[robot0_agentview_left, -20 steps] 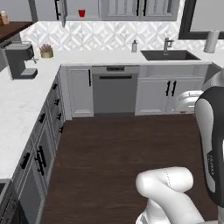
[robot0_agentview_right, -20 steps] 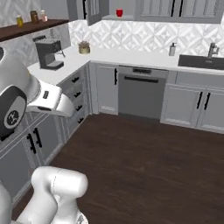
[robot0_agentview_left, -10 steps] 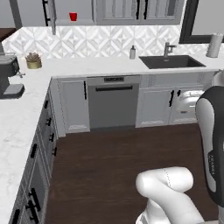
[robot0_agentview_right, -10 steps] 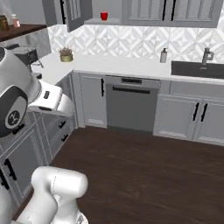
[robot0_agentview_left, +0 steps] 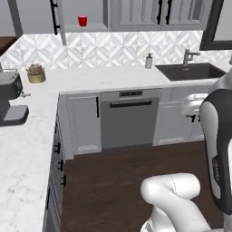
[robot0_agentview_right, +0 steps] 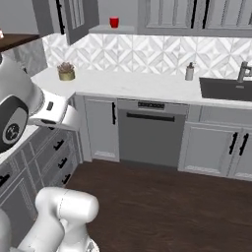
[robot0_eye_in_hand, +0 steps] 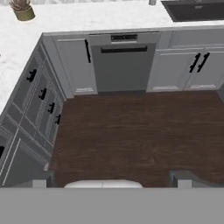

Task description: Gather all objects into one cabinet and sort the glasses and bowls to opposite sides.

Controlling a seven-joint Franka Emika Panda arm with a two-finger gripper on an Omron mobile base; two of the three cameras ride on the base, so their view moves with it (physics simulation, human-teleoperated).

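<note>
Up on the cabinet (robot0_agentview_left: 90, 11) shelf sits the red mug (robot0_agentview_left: 82, 21); gripper (robot0_eye_in_hand: 112, 178) wide open over the floor (robot0_eye_in_hand: 135, 131), holding nothing.

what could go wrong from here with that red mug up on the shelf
1. The glossy red mug stands alone on the high grey cabinet shelf, above the white marble counter. The open gripper points at the dark wood floor, so a long upward reach is needed and may fall short.
2. The open cabinet door with the black bar handle hangs beside the mug; the arm could clip it.
</note>
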